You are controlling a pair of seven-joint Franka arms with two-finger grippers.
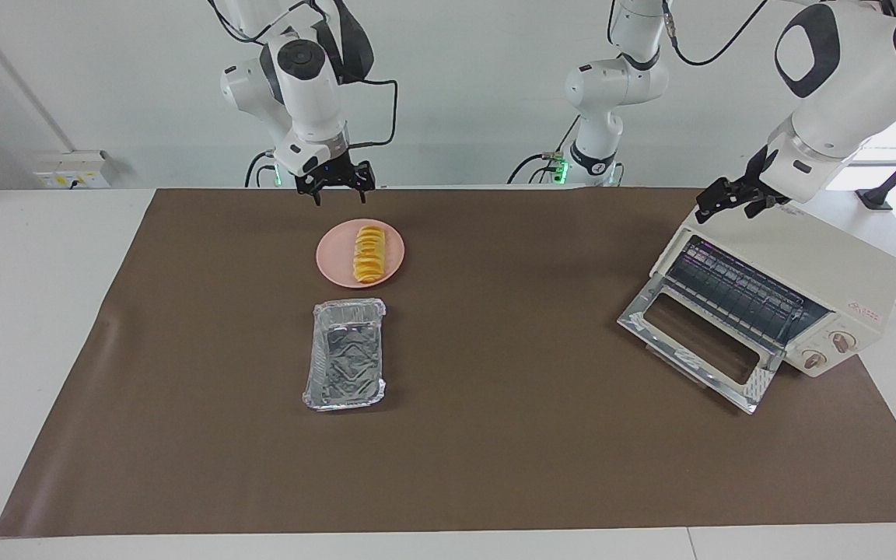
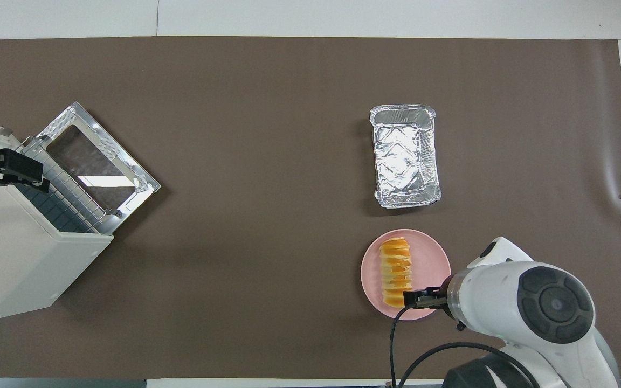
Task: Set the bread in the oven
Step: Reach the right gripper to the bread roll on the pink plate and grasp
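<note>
The bread (image 1: 369, 253), a ridged golden loaf, lies on a round pink plate (image 1: 331, 258) toward the right arm's end of the table; it also shows in the overhead view (image 2: 396, 272). My right gripper (image 1: 337, 194) is open and empty, raised over the mat just at the plate's robot-side rim. The cream-white oven (image 1: 813, 268) stands at the left arm's end with its glass door (image 1: 693, 342) dropped open and the wire rack showing. My left gripper (image 1: 736, 204) is open and empty over the oven's top edge, waiting.
A crinkled silver foil tray (image 1: 344, 354) lies empty on the brown mat (image 1: 510, 435), farther from the robots than the plate. In the overhead view the right arm (image 2: 526, 302) covers the plate's near rim (image 2: 432, 258).
</note>
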